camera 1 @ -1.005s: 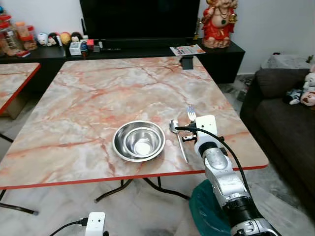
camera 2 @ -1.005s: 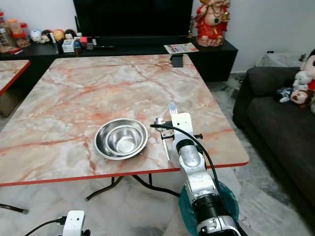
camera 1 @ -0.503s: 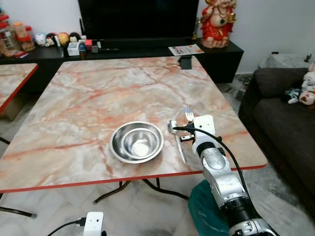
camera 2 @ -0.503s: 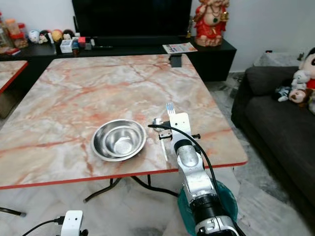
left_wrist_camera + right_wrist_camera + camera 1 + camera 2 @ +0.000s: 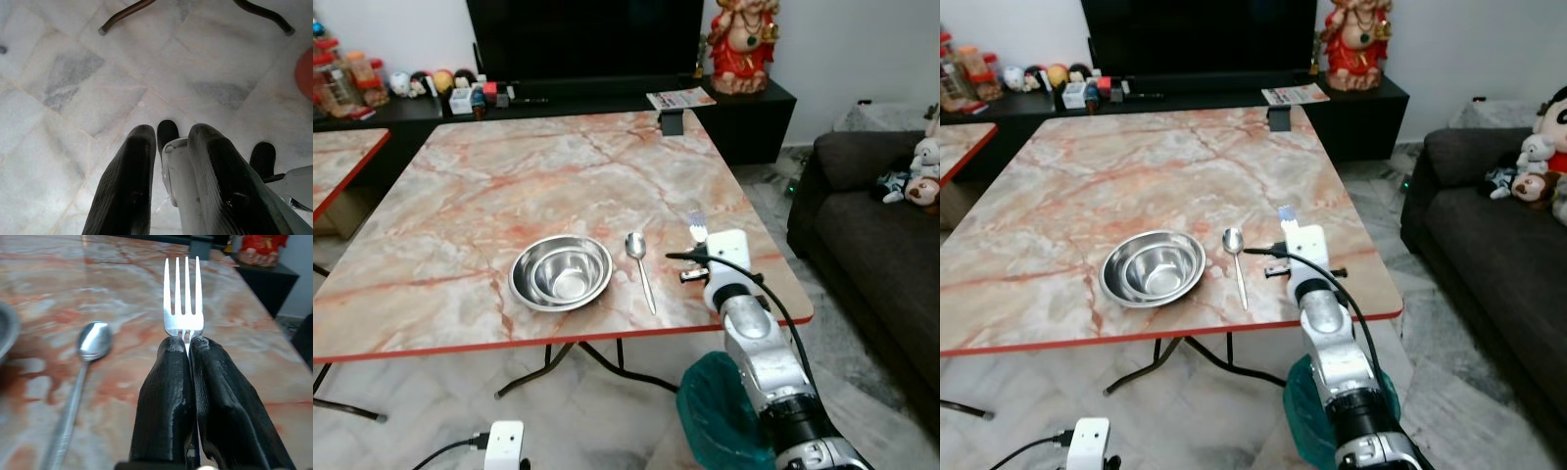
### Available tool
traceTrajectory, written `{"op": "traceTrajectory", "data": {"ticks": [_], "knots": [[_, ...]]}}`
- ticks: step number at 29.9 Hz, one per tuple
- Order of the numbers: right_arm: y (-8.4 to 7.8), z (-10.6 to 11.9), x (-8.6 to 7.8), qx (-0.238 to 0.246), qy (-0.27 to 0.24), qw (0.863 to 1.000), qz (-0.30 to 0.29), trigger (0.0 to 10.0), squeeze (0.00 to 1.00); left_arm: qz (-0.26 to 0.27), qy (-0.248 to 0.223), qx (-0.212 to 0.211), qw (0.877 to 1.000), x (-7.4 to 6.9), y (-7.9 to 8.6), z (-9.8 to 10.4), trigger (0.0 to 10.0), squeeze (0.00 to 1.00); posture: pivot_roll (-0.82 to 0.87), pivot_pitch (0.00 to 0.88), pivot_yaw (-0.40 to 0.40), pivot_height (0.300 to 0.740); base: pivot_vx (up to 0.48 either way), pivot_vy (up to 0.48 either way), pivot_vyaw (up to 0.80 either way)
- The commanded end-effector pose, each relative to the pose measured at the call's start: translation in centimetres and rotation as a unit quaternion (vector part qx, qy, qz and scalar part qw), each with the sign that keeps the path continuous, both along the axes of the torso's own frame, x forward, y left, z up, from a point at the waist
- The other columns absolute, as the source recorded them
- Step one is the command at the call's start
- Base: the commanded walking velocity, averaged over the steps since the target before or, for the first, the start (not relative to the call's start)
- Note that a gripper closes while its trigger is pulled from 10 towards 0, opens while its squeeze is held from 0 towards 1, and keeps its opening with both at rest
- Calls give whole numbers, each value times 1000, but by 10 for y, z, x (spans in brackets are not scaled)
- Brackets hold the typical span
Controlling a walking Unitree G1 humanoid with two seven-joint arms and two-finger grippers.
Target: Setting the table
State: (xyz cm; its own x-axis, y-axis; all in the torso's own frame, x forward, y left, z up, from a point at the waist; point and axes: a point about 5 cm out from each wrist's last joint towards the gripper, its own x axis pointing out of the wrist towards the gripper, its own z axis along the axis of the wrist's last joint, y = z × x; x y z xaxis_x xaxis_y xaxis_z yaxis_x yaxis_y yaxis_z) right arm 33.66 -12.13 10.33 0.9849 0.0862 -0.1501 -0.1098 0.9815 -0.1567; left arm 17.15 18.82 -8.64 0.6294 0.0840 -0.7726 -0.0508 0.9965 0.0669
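Right end effector (image 5: 188, 382): clamped tight on the fork (image 5: 184, 298), tines pointing away over the counter (image 5: 509, 186), near its right edge.
Fork: lifted clear of the marble, to the right of the spoon (image 5: 640, 266).
Change: a second ago the fork hung just beside the spoon's bowl; now a clear gap lies between them, though the camera has shifted too.
Bowl (image 5: 561, 272): steel, near the front edge, spoon just to its right.
Left end effector (image 5: 166, 171): idle, fingers slightly apart, empty, hanging over the floor tiles.
Meaning: bowl and spoon look placed; the fork is probably the next piece to lay down.
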Motion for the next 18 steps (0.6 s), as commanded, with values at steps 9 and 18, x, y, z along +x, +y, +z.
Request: {"op": "traceTrajectory", "data": {"ticks": [9,18], "knots": [[9,7,2,8,-10,1000,15,10000,0,2,0,8,1000,1,5,1,10000,0,-29,0,-7,740,0,0,0],[18,6,1,16,-10,999,27,10000,0,4,0,8,1000,2,4,1,10000,0,-23,0,-13,740,254,0,0]]}}
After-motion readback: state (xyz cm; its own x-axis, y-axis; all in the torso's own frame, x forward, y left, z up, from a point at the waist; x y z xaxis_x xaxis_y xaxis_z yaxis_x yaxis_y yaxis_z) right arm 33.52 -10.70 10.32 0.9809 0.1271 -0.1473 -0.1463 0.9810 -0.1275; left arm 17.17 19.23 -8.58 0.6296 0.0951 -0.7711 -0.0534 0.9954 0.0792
